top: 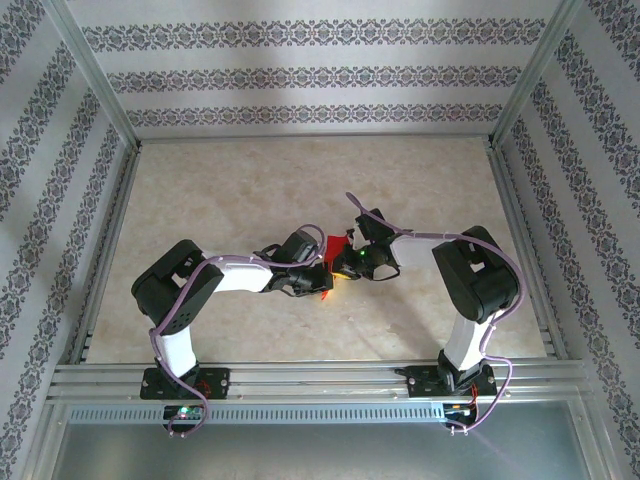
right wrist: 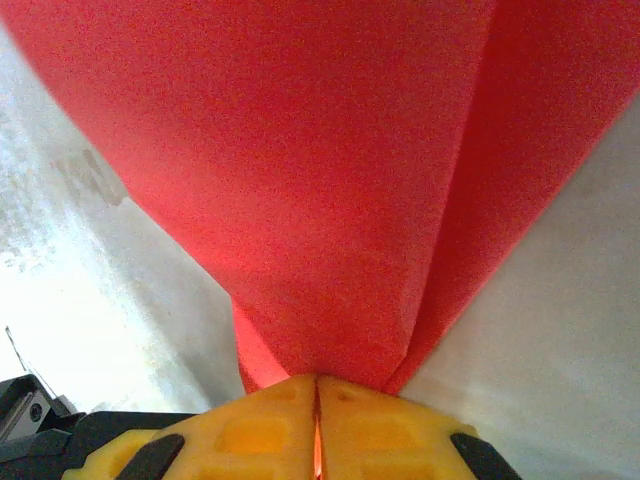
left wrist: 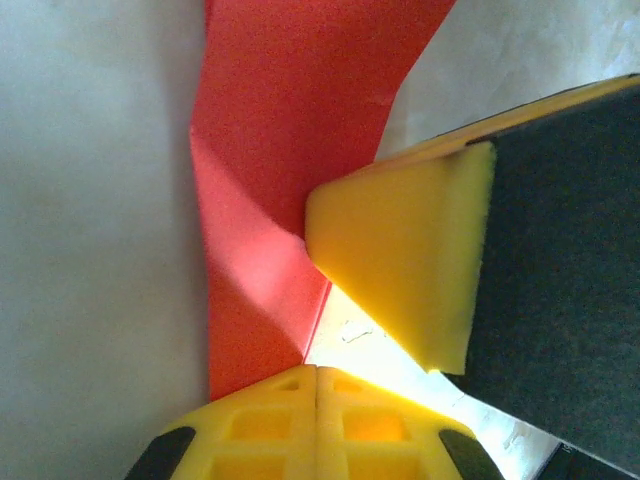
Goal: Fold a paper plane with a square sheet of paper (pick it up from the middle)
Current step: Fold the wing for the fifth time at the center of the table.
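**Operator:** Left wrist camera has the red sheet [left wrist: 280, 120] running up from the left gripper [left wrist: 316, 372], which is pressed shut on the sheet's lower edge. The paper bends in a soft crease just above the pinch.

**Second:** And your other arm?

**Operator:** My right gripper [right wrist: 317, 382] is still slightly open, with a fold of the same sheet between its fingers. The paper fans out from there in two panels. From above, I see both grippers nose to nose near the middle of the desk [top: 250, 190], with the sheet between them. I can't tell how much of it rests on the surface.

**Second:** How do you expect it to handle?

**Operator:** Featherlight, thin and floppy. It won't hold a shape by itself, but it will take a crease wherever I squeeze, wanted or not. I reckon it tears if the arms pull against each other, and it may slip if I drag it sideways.

**Second:** Where would you hold it?

**Operator:** Near an edge or along an existing fold, with a shallow pinch, so the flat panels don't get marked. I'd want the two holds close together.
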